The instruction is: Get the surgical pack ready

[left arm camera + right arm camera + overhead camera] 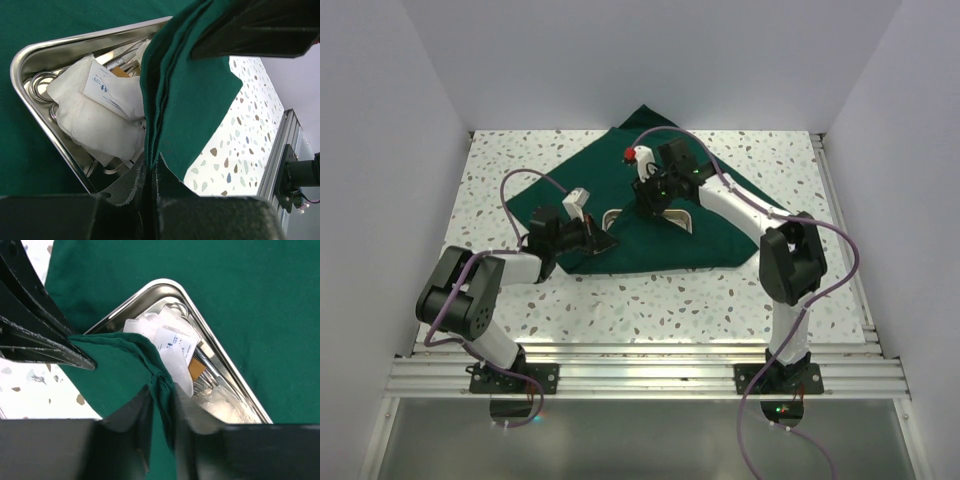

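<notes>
Speckled table (620, 310): only wrist views show gauze (95, 120) (inside the tray (35, 56)).

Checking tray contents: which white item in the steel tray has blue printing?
The flat paper packet, lying on top of the plain gauze pads; only it carries blue print.

The left arm (470, 300) and right arm (790, 262) have black joints, white tubes and purple cables (665, 128). A green light (777, 408) glows on the right arm's wrist.

Bright, even light, soft shadows, glare on the steel tray (75, 42), foreground blurred.
</notes>
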You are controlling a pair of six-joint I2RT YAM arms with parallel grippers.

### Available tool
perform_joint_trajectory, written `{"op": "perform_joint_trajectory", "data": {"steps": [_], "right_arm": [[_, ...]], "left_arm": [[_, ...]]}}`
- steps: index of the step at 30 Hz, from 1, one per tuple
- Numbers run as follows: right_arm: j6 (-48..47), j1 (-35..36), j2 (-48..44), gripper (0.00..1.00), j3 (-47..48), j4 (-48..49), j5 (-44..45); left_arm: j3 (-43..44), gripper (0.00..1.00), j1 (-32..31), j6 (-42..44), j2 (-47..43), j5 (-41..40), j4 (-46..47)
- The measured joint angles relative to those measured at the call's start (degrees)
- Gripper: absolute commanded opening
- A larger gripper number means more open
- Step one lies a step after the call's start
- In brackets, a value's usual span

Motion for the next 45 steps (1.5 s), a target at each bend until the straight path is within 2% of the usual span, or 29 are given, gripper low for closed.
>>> {"op": "perform_joint_trajectory", "data": {"steps": [1,3,5,7,8,11,17,21,25,40,45], "right_arm": [[0.3,-0.2,0.0,0.1,0.0,0.3,-0.2],[0.8,-0.4,0.0,0.01,0.0,0.6,-0.5],[1.4,-0.5,0.0,0.0,0.0,0.8,-0.6],[1.8,-0.7,0.0,0.0,0.0,0.9,-0.8],[2.1,-0.9,0.0,0.0,0.0,0.9,-0.9],[3.0,-1.6,0.7,0.0,0.6,0.7,-1.4],[5.2,-4.1,6.3,0.0,4.8,0.0,-2.6],[6.0,-5.1,9.4,0.0,6.3,-0.7,-3.0],[6.4,-5.4,11.4,0.0,7.9,-1.1,-3.1],[6.4,-5.5,16.4,0.04,15.1,-2.3,-3.2],[6.6,-5.7,17.7,0.13,15.6,-2.7,-3.3]], "left_arm": [[0.0,0.04,0.0,0.0,0.0,0.0,0.0],[0.1,0.05,0.0,0.0,0.0,0.0,0.0],[0.4,0.08,0.0,0.0,0.2,0.0,0.0],[0.5,0.18,0.0,0.1,0.2,0.0,0.0],[0.5,0.28,0.0,0.0,0.2,-0.1,0.0],[0.3,0.42,0.0,0.3,-0.5,-1.6,-0.4],[-1.6,0.53,0.0,0.9,-8.6,-7.5,-2.3],[-2.1,0.56,0.0,1.8,-12.6,-11.6,-3.2],[-2.2,0.56,0.0,2.3,-12.3,-14.7,-4.7],[4.2,0.51,0.0,3.3,-1.5,-20.7,-14.7],[6.2,0.5,0.0,3.5,1.4,-20.9,-16.8]]}}
